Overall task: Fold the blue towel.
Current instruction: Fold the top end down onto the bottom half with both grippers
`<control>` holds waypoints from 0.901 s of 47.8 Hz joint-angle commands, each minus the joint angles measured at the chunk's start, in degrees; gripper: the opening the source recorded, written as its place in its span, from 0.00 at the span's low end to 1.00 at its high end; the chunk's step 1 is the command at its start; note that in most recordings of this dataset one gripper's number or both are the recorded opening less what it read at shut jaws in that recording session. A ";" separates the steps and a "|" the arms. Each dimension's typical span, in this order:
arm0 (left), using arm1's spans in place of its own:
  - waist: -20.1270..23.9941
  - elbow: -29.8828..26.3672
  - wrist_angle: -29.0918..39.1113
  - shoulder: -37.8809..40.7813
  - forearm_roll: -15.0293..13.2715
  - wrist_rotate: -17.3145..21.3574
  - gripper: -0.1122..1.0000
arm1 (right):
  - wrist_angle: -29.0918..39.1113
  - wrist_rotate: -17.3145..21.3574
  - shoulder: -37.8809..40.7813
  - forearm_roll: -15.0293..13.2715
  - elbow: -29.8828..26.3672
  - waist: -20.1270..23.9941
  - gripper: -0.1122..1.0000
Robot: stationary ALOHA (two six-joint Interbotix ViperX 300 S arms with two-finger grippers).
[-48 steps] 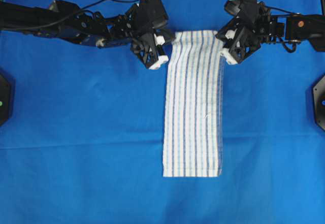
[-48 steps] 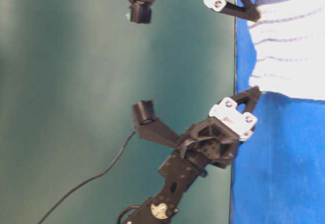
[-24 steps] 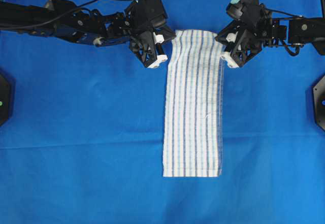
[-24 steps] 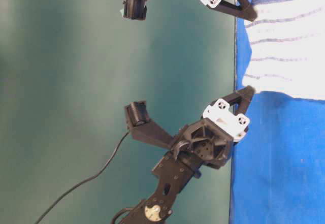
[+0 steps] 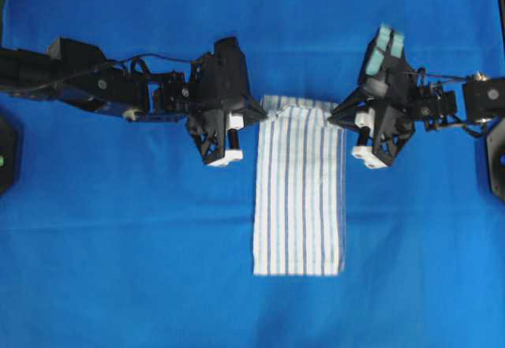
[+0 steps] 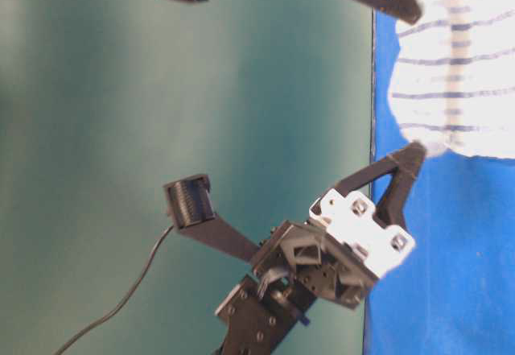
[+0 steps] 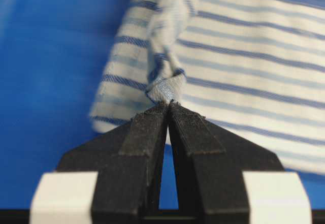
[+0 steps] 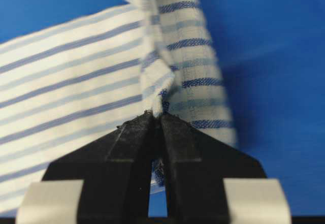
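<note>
The blue towel [image 5: 300, 206], white with thin blue stripes, lies as a long strip in the middle of the overhead view. Its far end is lifted and curls back over the rest. My left gripper [image 5: 264, 114] is shut on the far left corner, which shows bunched at the fingertips in the left wrist view, gripper [image 7: 170, 104], towel [image 7: 244, 61]. The far right corner is pinched in my right gripper [image 5: 335, 119], shut on it, gripper [image 8: 155, 115], towel [image 8: 76, 82]. At table level the towel [image 6: 459, 73] hangs raised between the left gripper [image 6: 414, 154] and right gripper [image 6: 410, 9].
A plain bright-blue cloth [image 5: 118, 245] covers the whole table. Black fixtures sit at the left edge [image 5: 6, 155] and right edge [image 5: 497, 159]. A green wall [image 6: 161, 130] stands behind the table's far edge.
Both grippers have moved toward the near side with the towel's far corners, lifting them. The far end now folds back over the strip, which looks shorter.
</note>
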 commanded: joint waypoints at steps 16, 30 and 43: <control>-14.15 -0.79 4.66 -2.55 -0.18 -2.02 0.11 | 0.18 1.49 -1.14 4.39 0.18 16.52 0.15; -21.01 -2.11 5.01 -1.85 -0.18 -7.82 0.11 | 0.26 1.49 1.85 7.56 -2.46 24.35 0.15; -23.20 -4.13 5.71 -0.53 -0.18 -9.23 0.11 | 2.37 1.49 6.15 8.00 -5.71 27.77 0.15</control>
